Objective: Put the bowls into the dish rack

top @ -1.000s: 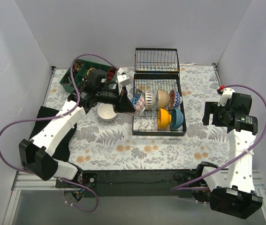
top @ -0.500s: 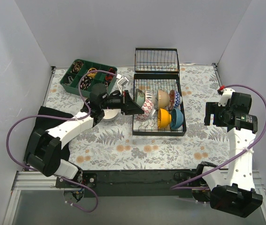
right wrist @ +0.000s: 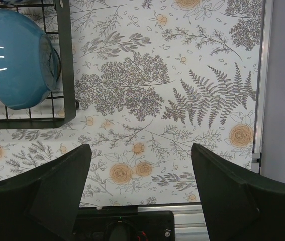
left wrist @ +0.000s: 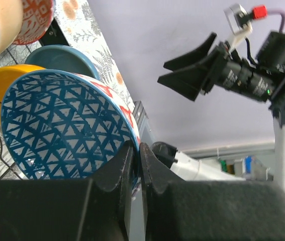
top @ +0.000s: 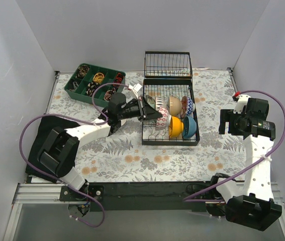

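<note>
Top view: left gripper (top: 154,113) held the patterned bowl (top: 162,117) on edge over the dish rack (top: 170,143), left part, just left of the orange-yellow bowl (top: 175,126). Left wrist: fingers (left wrist: 114,175) pinched its rim. Right wrist: right gripper (right wrist: 139,153) spread wide over the tablecloth (right wrist: 182,75), right of rack.

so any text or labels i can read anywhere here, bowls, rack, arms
No readable text in any view.
The bowl pinched in the left gripper: only a blue triangle pattern, no letters.
The rack and the green tray: no labels visible.
Small coloured items in the background of the left wrist view: too blurred to tell whether they carry text.
</note>
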{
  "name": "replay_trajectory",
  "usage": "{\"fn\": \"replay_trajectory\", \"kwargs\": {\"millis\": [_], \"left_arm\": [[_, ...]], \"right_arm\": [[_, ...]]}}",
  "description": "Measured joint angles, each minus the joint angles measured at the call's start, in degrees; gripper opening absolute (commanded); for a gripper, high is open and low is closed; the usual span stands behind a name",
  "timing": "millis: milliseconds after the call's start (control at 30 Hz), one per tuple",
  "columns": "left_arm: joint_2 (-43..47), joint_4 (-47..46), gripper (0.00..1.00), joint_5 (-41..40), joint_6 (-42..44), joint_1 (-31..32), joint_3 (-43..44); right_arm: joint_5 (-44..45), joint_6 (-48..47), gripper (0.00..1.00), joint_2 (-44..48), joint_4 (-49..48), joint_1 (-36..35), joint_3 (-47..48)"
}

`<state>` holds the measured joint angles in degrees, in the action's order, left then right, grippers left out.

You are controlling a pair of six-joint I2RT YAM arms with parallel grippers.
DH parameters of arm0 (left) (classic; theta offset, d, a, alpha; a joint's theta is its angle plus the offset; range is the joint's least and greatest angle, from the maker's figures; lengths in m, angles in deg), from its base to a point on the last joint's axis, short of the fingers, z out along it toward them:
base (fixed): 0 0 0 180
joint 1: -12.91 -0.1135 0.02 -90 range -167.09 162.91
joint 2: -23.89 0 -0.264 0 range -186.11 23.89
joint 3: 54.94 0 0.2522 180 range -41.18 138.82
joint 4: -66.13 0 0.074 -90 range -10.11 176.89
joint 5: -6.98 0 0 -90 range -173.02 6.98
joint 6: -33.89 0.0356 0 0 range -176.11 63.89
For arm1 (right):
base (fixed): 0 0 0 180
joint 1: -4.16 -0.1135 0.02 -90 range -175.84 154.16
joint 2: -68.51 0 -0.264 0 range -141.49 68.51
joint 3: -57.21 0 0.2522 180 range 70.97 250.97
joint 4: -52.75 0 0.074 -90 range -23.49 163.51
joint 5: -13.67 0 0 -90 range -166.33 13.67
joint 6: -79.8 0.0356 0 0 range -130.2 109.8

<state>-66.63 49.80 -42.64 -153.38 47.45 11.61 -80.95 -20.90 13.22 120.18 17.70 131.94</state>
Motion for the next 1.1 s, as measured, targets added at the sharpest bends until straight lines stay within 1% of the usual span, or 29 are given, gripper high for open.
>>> {"fn": "replay_trajectory", "kwargs": {"millis": [167,367,500,833,1100], "left_arm": [[-3.96,0.07,0.00,-3.85,-5.20,1.36,1.49],[-6.01,0.11,0.00,-5.92,-9.42,1.88,1.57],[-7.50,-1.27,0.00,-6.49,-11.19,1.95,1.57],[-15.56,-3.15,0.00,-6.95,-14.78,2.05,1.57],[-16.17,-5.07,0.00,-6.95,-16.06,2.08,1.40]], "right_arm": [[0.13,0.00,0.88,-0.42,0.00,0.20,0.00],[0.24,-0.04,0.88,-1.70,0.00,0.33,0.00],[0.26,-0.11,0.88,-2.91,0.00,0.33,-0.02],[0.39,-0.33,0.88,-4.42,0.00,0.33,0.00],[0.42,-0.68,0.88,-4.72,-0.02,0.33,-0.02]]}}
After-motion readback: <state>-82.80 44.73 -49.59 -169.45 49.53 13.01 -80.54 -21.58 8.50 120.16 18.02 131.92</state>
